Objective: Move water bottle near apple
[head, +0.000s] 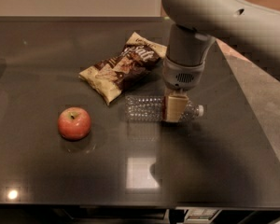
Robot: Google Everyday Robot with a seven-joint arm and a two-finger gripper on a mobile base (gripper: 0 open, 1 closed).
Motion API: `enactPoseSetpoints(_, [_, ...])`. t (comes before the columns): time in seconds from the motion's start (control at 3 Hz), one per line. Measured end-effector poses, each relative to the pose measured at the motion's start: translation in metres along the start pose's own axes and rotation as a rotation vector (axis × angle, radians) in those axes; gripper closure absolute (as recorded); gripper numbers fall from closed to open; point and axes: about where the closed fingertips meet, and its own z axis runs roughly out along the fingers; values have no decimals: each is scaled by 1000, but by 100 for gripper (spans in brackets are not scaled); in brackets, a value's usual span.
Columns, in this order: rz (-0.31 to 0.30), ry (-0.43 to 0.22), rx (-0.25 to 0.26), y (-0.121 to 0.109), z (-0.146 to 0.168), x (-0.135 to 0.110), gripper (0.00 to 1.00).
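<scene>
Where the end effector (173, 110) comes down, its tan finger covers the water bottle (142, 108) near the neck and pinches it; the far finger is hidden behind. One bottle lies on its side on the dark tabletop (214, 167), white cap pointing to 3 o'clock. One apple (74, 123) sits well apart at its 9 o'clock. One chip bag (123, 66) lies near at 11 o'clock, its lettering unreadable.
</scene>
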Motion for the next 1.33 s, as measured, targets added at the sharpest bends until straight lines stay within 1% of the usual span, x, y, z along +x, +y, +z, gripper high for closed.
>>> enactPoseSetpoints(0.33, [-48,-6,-18,5,1,-19,100])
enactPoseSetpoints(1.0, [-117,-26,-37,16,-1,-50,100])
enactPoseSetpoints(1.33, [-143,-20,-42,20,2,-60,91])
